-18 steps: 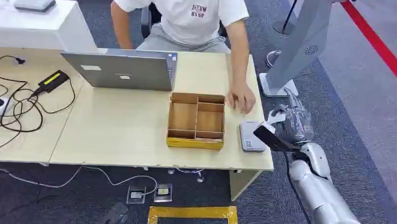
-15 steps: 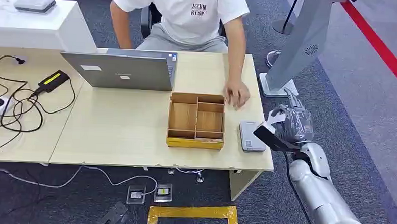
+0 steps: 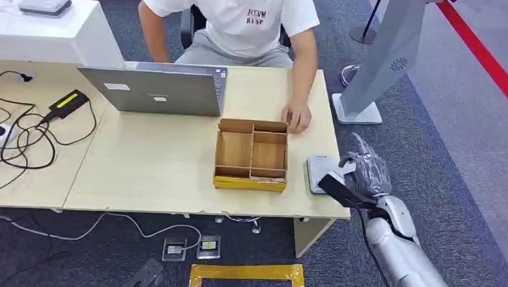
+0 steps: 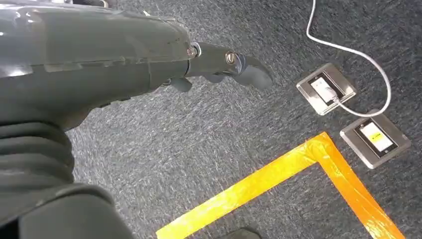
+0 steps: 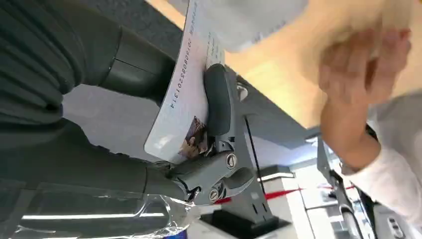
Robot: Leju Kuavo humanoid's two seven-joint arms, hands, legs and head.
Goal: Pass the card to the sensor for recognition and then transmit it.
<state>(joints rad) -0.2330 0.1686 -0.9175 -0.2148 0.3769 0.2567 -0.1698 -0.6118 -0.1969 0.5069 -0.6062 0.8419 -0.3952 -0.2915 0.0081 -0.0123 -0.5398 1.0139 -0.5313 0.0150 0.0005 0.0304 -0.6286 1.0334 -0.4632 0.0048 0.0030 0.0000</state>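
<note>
A white card (image 5: 186,107) with printed digits and a small picture is grasped by the right robot hand (image 3: 361,176), pinned flat between the thick thumb and the darker fingers (image 5: 217,102), as is seen in the right wrist view. In the head view the right robot hand is held just off the right edge of the counter (image 3: 153,168), beside the grey sensor (image 3: 319,173) that lies flat near the counter's front right corner; whether the card is touching the sensor cannot be told, and the card itself is too hidden in that view to be made out. Just left of the sensor, a yellow-edged wooden box (image 3: 251,154) with several compartments is seen. A person's hand (image 3: 296,118) is rested on the counter just behind the box's far right corner, and the person in a white shirt is seated across the counter. An open laptop (image 3: 153,88) is placed further left, with black cables (image 3: 19,130) lying at the left end of the counter. The left robot hand (image 4: 226,64) is seen in the left wrist view hanging above grey carpet, its fingers loosely apart with nothing grasped. On the floor beneath it, yellow tape (image 4: 278,172) and two metal floor sockets (image 4: 326,88) are visible.
</note>
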